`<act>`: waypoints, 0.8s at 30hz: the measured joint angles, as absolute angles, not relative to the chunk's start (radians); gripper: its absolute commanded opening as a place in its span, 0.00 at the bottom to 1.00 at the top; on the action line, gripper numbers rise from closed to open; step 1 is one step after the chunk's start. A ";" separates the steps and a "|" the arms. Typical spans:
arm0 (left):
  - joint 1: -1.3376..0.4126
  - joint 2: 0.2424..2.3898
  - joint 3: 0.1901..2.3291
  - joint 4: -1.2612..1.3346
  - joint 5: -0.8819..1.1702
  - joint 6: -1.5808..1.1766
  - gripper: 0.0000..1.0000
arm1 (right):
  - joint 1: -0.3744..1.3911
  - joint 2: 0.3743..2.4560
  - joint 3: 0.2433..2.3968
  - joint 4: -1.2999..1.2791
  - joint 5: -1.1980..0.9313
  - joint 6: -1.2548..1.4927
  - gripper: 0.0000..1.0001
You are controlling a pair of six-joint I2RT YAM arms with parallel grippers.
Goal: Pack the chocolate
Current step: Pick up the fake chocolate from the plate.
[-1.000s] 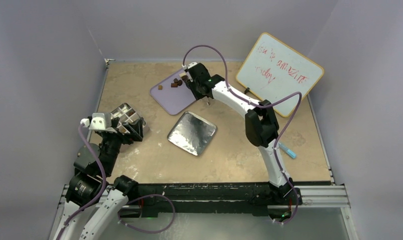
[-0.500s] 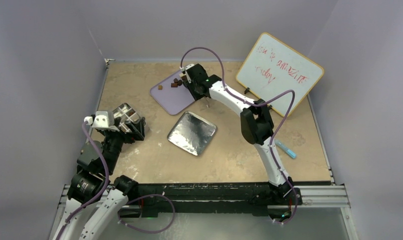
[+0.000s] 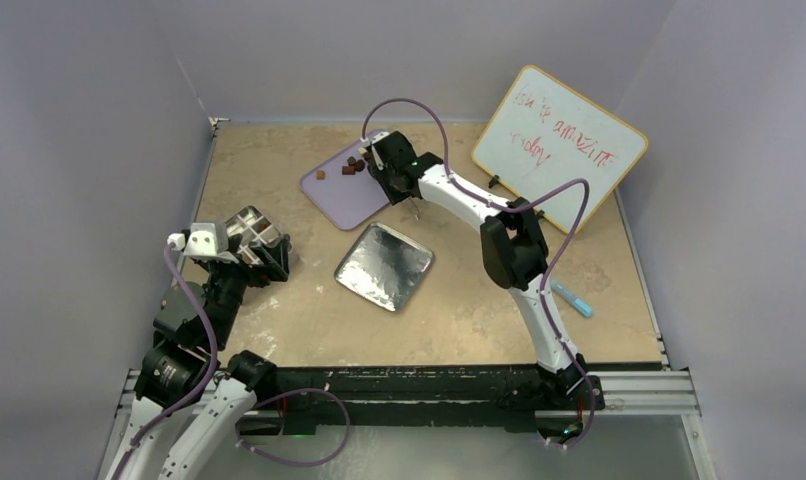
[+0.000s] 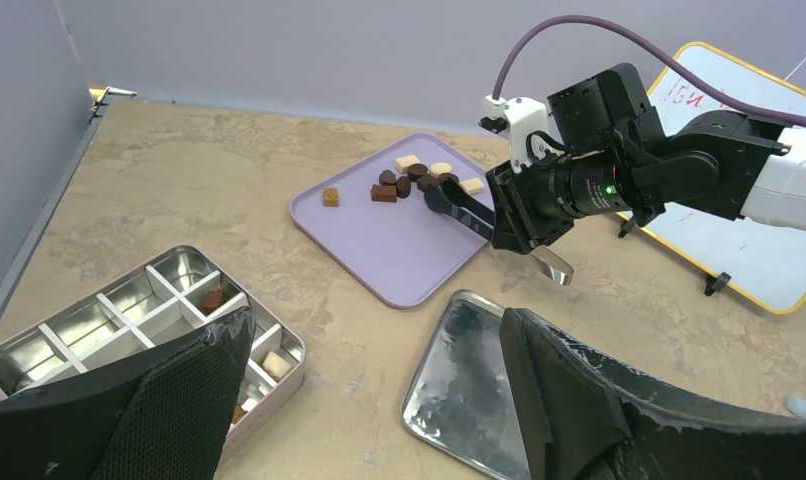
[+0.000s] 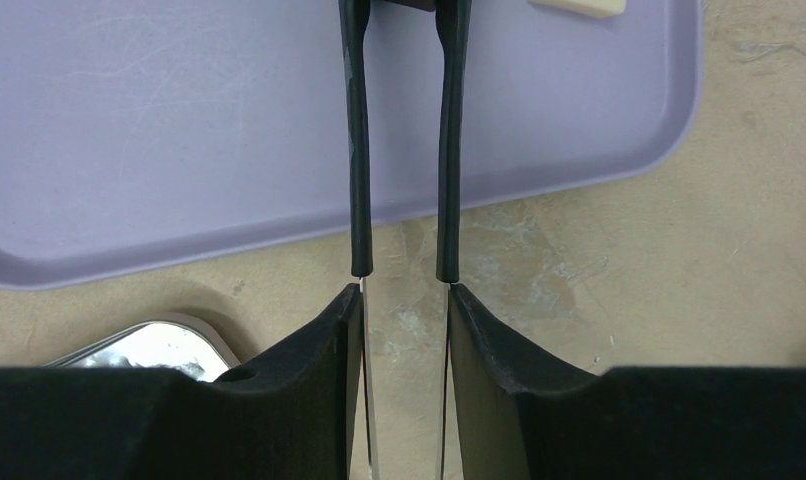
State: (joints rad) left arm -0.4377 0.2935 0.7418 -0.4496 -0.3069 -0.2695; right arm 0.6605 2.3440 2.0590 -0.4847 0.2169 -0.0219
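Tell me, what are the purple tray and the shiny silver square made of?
The lilac tray looks like smooth matte plastic: even colour, soft rounded rim. The silver square looks like thin metal, maybe foil: mirror-bright with wavy, crinkled reflections.

On the table [image 3: 279, 160], 1 lilac tray [image 4: 379, 250] at 11 o'clock holds about 10 chocolates [image 4: 383, 194]: 3 cream, 1 caramel set apart, and roughly 6 brown or dark ones bunched too closely for a sure count. 1 divided tin [image 4: 79, 330] at 9 o'clock shows 3 more pieces; part of it is hidden. There is 1 silver square [image 4: 449, 380] near the middle, 1 whiteboard [image 3: 559, 145] at 2 o'clock, 1 blue pen [image 3: 576, 300] at 4 o'clock, and 2 arms, left [image 3: 184, 320] and right [image 3: 459, 200].
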 measured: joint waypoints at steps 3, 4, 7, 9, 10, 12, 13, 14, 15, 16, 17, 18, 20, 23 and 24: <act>-0.438 0.294 0.742 -0.450 -0.307 -0.269 0.91 | 0.664 2.343 2.059 -0.483 0.215 -0.020 0.37; -0.438 0.294 0.742 -0.450 -0.307 -0.269 0.91 | 0.665 2.343 2.059 -0.482 0.214 -0.020 0.37; -0.438 0.294 0.742 -0.450 -0.307 -0.269 0.91 | 0.667 2.343 2.059 -0.480 0.214 -0.020 0.38; -0.438 0.294 0.742 -0.450 -0.307 -0.269 0.91 | 0.668 2.343 2.060 -0.481 0.215 -0.020 0.38; -0.438 0.294 0.742 -0.450 -0.307 -0.270 0.91 | 0.669 2.343 2.061 -0.481 0.215 -0.020 0.38; -0.438 0.294 0.742 -0.450 -0.307 -0.269 0.91 | 0.669 2.343 2.066 -0.483 0.217 -0.020 0.38; -0.438 0.294 0.742 -0.450 -0.307 -0.269 0.91 | 0.669 2.343 2.069 -0.484 0.218 -0.021 0.38; -0.438 0.294 0.742 -0.450 -0.307 -0.269 0.91 | 0.669 2.343 2.073 -0.485 0.218 -0.021 0.38; -0.438 0.294 0.742 -0.450 -0.307 -0.269 0.91 | 0.669 2.343 2.077 -0.484 0.218 -0.021 0.38; -0.438 0.294 0.742 -0.450 -0.307 -0.269 0.91 | 0.669 2.343 2.080 -0.484 0.218 -0.021 0.37; -0.438 0.294 0.742 -0.450 -0.307 -0.270 0.91 | 0.669 2.343 2.083 -0.483 0.218 -0.022 0.36; -0.438 0.294 0.742 -0.450 -0.307 -0.270 0.91 | 0.669 2.343 2.084 -0.482 0.218 -0.022 0.35; -0.438 0.294 0.742 -0.450 -0.307 -0.269 0.91 | 0.669 2.344 2.089 -0.485 0.218 -0.023 0.33; -0.438 0.294 0.742 -0.450 -0.307 -0.269 0.91 | 0.669 2.344 2.097 -0.488 0.217 -0.025 0.33; -0.438 0.294 0.742 -0.450 -0.307 -0.270 0.91 | 0.670 2.344 2.099 -0.488 0.216 -0.025 0.34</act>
